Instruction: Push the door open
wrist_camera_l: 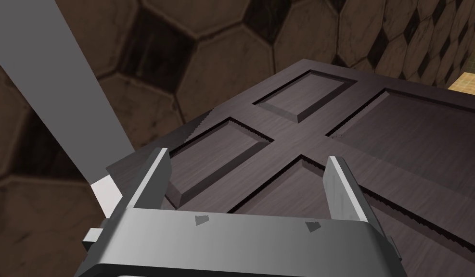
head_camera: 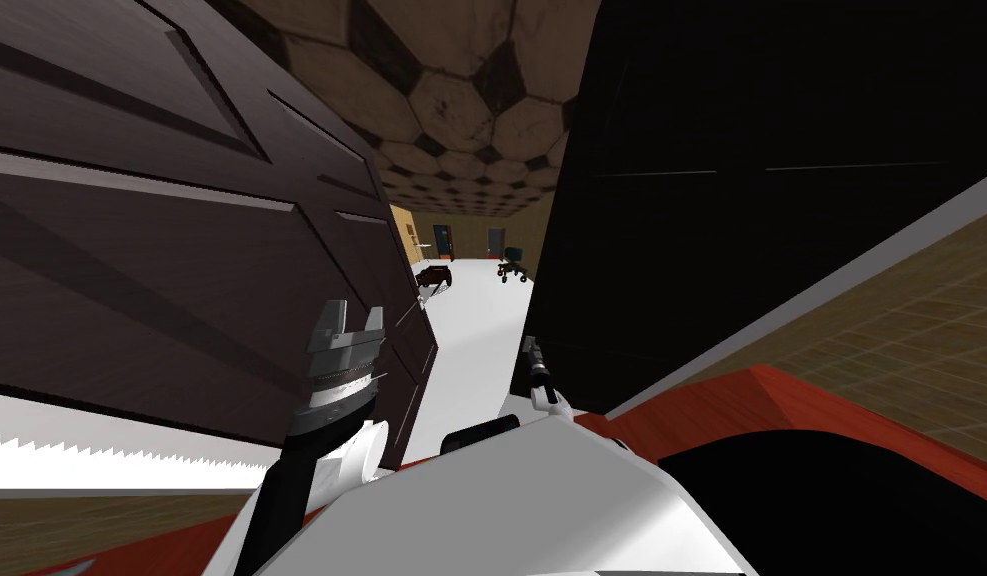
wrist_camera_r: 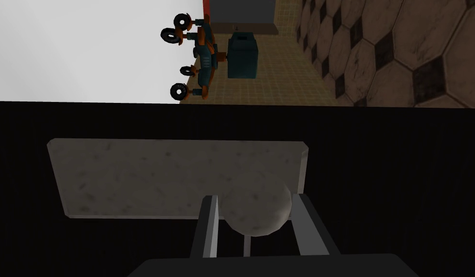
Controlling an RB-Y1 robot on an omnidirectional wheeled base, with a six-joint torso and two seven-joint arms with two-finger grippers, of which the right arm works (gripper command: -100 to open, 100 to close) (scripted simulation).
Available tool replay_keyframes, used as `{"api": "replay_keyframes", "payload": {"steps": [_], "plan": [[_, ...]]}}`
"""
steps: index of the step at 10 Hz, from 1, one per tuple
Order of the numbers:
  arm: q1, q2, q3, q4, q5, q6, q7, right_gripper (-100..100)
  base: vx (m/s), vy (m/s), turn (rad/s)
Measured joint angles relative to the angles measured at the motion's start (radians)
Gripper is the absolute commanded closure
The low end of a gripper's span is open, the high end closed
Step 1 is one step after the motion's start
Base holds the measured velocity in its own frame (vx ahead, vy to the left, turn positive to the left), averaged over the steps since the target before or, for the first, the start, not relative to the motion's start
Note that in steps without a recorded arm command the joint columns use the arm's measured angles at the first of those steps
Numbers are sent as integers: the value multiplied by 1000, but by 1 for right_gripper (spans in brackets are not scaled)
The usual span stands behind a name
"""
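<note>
Right gripper point(wrist_camera_r: 255, 198) first, low beside my chest: its two fingers are drawn in narrow and press either side of a round grey knob point(wrist_camera_r: 254, 214). The knob sits on a mottled grey plate point(wrist_camera_r: 149, 178), and that plate is fixed to a black door face point(wrist_camera_r: 404, 168) that fills the right half of the head view.

Over to the left gripper point(head_camera: 352, 318), raised on its dark forearm with the jaws standing wide and nothing between them. Its fingers point(wrist_camera_l: 154, 178) point up along the dark brown panelled door point(head_camera: 161, 250), down near that door's free edge. From the wrist the sunken panels run right past the fingertips, though I can't tell whether the blades touch the wood.

The brown door stands swung well aside on the left. Between its edge and the black face there is a clear gap, and a white floor point(head_camera: 471, 330) runs away through it.

Further out on that floor sits a dark reddish object point(head_camera: 434, 277), and to its right a small wheeled cart point(wrist_camera_r: 198, 57) stands with a teal box point(wrist_camera_r: 242, 55) on top. At the far end are two small dark doors point(head_camera: 443, 240) in a tan wall. Overhead a brown hexagon-patterned surface point(head_camera: 461, 100) spreads out.
</note>
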Motion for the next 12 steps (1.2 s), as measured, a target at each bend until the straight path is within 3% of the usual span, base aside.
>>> {"api": "replay_keyframes", "payload": {"steps": [4,5,7,9,10,12], "plan": [[-2,-6,-43,10,7,-9,-7,100,98,22,-22],[-15,-7,-57,32,7,-17,-3,100,63,9,-6],[-8,-9,-62,16,9,-9,-6,100,49,12,-16],[18,-2,-86,-31,13,22,-5,100,124,29,-76],[13,-6,-106,-19,14,15,-4,-100,-43,68,-37],[15,-2,-105,-25,14,14,-4,-100,-187,106,-13]]}}
